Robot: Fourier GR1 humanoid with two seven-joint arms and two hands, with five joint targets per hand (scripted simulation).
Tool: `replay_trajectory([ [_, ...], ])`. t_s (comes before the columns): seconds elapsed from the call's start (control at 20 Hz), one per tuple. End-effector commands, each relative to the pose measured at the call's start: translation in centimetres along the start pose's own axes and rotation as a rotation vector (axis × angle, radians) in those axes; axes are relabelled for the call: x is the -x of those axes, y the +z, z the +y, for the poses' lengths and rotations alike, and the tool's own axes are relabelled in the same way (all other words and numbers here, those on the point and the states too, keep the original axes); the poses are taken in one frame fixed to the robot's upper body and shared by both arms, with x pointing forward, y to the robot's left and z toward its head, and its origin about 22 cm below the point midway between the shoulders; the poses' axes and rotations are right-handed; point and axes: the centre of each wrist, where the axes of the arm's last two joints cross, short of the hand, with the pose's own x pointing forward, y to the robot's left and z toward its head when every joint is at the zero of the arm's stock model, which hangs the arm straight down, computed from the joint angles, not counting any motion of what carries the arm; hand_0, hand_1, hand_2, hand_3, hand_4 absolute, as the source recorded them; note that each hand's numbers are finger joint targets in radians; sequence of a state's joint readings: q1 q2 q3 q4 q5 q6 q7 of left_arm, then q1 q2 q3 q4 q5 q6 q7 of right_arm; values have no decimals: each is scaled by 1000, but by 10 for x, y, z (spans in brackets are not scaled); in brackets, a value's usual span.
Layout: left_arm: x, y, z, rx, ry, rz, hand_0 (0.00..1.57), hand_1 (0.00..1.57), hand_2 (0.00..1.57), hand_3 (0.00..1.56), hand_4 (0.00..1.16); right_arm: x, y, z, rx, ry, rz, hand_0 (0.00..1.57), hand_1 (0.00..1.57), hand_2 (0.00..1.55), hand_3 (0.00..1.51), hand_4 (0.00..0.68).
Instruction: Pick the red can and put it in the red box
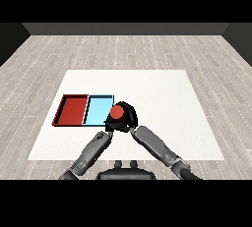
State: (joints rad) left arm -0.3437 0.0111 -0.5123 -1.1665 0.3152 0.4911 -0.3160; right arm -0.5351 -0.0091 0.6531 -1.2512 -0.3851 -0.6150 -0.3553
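The red can [117, 113] shows its round red top just off the right edge of the light blue tray [97, 109]. My right hand [128, 116] is curled round the can, black fingers wrapping its far and right sides. The red tray [73, 109] lies left of the blue one, with nothing in it. My left hand [109, 124] sits just below and left of the can, close to the blue tray's near right corner, in view in front of the can.
The two trays lie side by side at the left of the white table [162, 103]. Both grey forearms meet near the table's front middle. Bare table stretches to the right and behind the trays.
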Motion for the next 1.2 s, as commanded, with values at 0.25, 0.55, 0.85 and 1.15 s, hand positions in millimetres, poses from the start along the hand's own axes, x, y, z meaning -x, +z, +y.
replay_trajectory([
  [0.25, -20, -13, -5, -142, -30, -53, 1571, 1571, 1512, 1404, 1015, 7, 2, 4, -10, -19, 29, 1450, 1450, 1443, 1377, 615],
  [0.55, -18, -19, -8, -149, -45, -63, 1571, 1571, 1527, 1436, 1080, 0, -6, -3, 20, -103, 8, 1324, 1324, 1316, 1254, 123],
  [0.85, -16, -15, -4, -154, -64, -85, 1571, 1571, 1529, 1455, 1118, -8, 1, 1, -27, 15, 11, 0, 0, 0, 0, 0],
  [1.15, -9, -8, -7, -142, -84, -71, 1571, 1571, 1567, 1497, 1135, 1, 2, -11, -12, -6, -11, 0, 0, 0, 0, 0],
])
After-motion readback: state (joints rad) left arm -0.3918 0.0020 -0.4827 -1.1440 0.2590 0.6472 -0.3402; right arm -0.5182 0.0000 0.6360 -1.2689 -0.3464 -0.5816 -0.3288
